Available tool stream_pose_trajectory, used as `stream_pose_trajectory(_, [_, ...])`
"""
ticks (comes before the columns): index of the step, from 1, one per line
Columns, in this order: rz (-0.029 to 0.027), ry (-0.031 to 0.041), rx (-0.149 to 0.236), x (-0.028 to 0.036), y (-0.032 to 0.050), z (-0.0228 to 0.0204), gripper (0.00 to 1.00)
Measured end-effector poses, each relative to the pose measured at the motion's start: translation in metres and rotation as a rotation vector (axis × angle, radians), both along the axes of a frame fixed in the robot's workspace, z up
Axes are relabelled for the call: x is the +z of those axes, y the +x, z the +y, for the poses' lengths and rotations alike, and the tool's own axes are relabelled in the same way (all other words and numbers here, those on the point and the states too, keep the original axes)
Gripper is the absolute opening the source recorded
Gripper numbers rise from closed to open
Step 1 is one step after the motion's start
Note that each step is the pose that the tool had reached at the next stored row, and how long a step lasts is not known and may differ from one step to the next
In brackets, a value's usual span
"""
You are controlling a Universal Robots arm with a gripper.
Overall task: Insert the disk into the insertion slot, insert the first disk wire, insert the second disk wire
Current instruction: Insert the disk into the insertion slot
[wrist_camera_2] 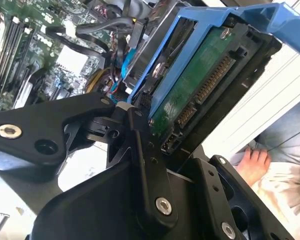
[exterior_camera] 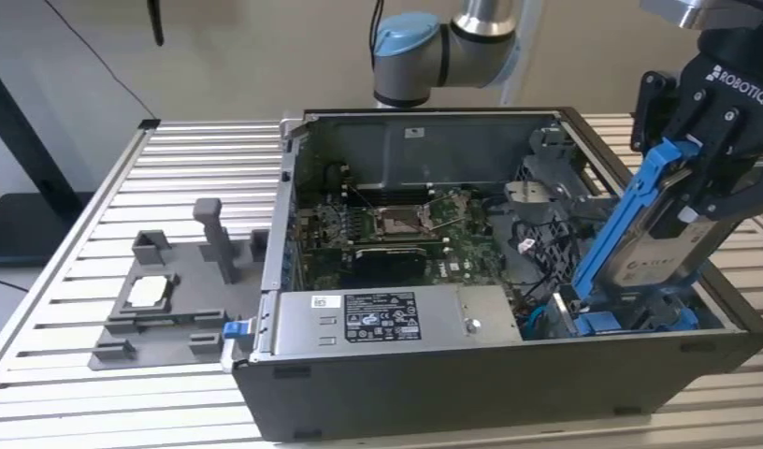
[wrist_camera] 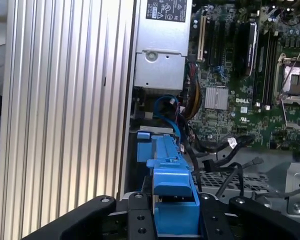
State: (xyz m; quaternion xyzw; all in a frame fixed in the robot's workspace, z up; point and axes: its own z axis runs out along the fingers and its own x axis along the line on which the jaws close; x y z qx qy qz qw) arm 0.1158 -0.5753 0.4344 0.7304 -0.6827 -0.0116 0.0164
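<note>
In the exterior view, the gripper (exterior_camera: 703,187) is cut off by the picture's edge at two o'clock, and the arm (exterior_camera: 438,47) at twelve o'clock. The lower end of the disk (exterior_camera: 662,248) is hidden among the blue rails of the insertion slot (exterior_camera: 631,316), at four o'clock. In the second wrist view, a person's hand (wrist_camera_2: 253,162) is partly covered by the gripper's black body, and the sleeve beside it is cut off by the picture's edge.

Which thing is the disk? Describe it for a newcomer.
Start at the open black computer case on the slatted table. At its end on the exterior view's right, the gripper holds the disk tilted. It's the flat silver slab in a bright blue frame, unlike the labelled silver box.
</note>
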Motion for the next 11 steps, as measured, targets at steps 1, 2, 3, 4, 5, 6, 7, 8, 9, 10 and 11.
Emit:
stream_pose_trajectory(1, [0.0000, 0.0001, 0.000, -0.0010, 0.0000, -0.0012, 0.33])
stream_pose_trajectory(2, [0.0000, 0.0002, 0.000, -0.0022, 0.0000, -0.0022, 0.33])
stream_pose_trajectory(3, [0.0000, 0.0003, 0.000, -0.0039, 0.0001, -0.0027, 0.33])
stream_pose_trajectory(4, [0.0000, 0.0001, 0.000, -0.0056, 0.0001, -0.0028, 0.33])
stream_pose_trajectory(5, [0.0000, 0.0001, -0.001, -0.0074, 0.0001, -0.0028, 0.33])
stream_pose_trajectory(6, [0.0000, 0.0001, -0.004, -0.0092, 0.0001, -0.0028, 0.33])
stream_pose_trajectory(7, [0.0000, 0.0002, -0.009, -0.0108, 0.0001, -0.0028, 0.33])
stream_pose_trajectory(8, [0.0000, -0.0001, -0.017, -0.0119, 0.0001, -0.0028, 0.33])
stream_pose_trajectory(9, [0.0000, 0.0003, -0.027, -0.0125, 0.0001, -0.0028, 0.33])
stream_pose_trajectory(10, [0.0000, 0.0006, -0.040, -0.0132, 0.0001, -0.0028, 0.33])
stream_pose_trajectory(11, [0.0000, 0.0008, -0.050, -0.0138, 0.0001, -0.0028, 0.33])
